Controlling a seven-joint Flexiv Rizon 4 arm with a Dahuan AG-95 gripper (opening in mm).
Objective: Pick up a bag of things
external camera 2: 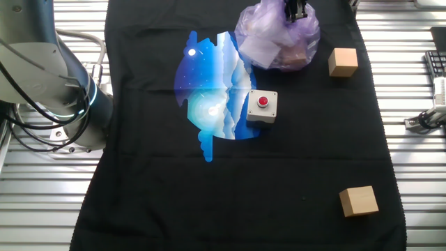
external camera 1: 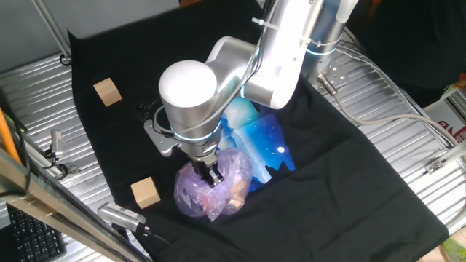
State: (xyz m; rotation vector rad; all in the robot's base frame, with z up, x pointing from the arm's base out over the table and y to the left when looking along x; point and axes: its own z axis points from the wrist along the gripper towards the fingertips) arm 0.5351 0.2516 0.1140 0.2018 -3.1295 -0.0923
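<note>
Because the bag [external camera 1: 212, 187] bulged upward near the edge of the black cloth [external camera 1: 349, 182], the arm came at it from straight above, with the end effector [external camera 1: 213, 177] pointing down into the crinkled top. Its fingers looked sunk in the plastic, close together and seemingly pinching a fold, though whether they truly gripped it could not be told from either view. In the other fixed view the bag [external camera 2: 277, 38] sat at the far edge of the cloth, and only the finger tips [external camera 2: 295, 10] showed at the frame's top, pressed into it.

Just beside the bag lay a shiny blue-and-white sheet [external camera 1: 263, 143], flat, touching or nearly touching it; a top-down approach probably kept the fingers clear of that sheet. A small box with a red button [external camera 2: 262, 106] rested at the blue sheet's edge, apart from the purple bag. Two wooden cubes [external camera 1: 107, 92] [external camera 1: 145, 192] stood on the cloth, one near the bag, the other well away, neither in the arm's path. The bag seemed to rest on the bench [external camera 1: 393, 94], not yet lifted.
</note>
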